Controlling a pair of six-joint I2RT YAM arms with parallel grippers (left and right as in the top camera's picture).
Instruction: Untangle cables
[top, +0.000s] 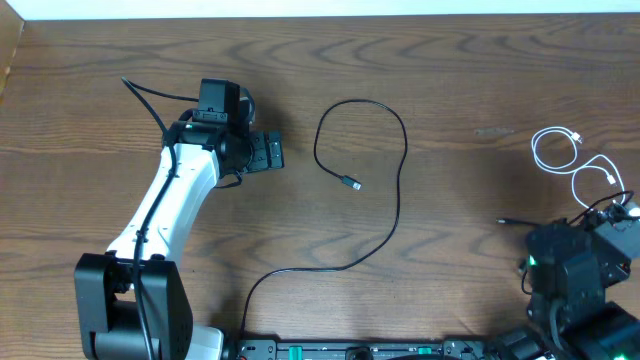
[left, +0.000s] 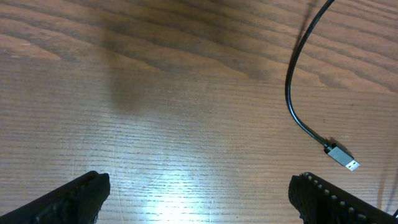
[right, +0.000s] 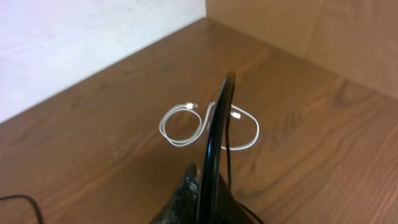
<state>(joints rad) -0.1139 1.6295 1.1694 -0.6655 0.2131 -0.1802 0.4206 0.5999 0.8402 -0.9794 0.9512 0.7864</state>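
- The left claw (left: 199, 190) is hanging wide apart over bare wood and gripping nothing. Its fingers (left: 81, 196) are showing at the lower corners of the left wrist view.
- The right claw (right: 214, 118) is holding a black cable between its closed fingers.
- The black cable (top: 402, 165) is lying in a loose loop mid-worktop. Its plug (left: 344, 158) is resting near the left claw, not touching it.
- The white cable (right: 177, 132) is lying coiled beyond the right claw, well apart from the black one.
- The worktop (top: 450, 80) is showing brown wood grain, with glare shining under the left claw.
- A white wall (right: 74, 43) is running along the far edge, and a tan panel (right: 298, 31) is closing the corner.
- The overhead and right wrist views are showing both cables. Only the right wrist view is showing the corner. Only the left wrist view is showing the plug's metal tip closely.
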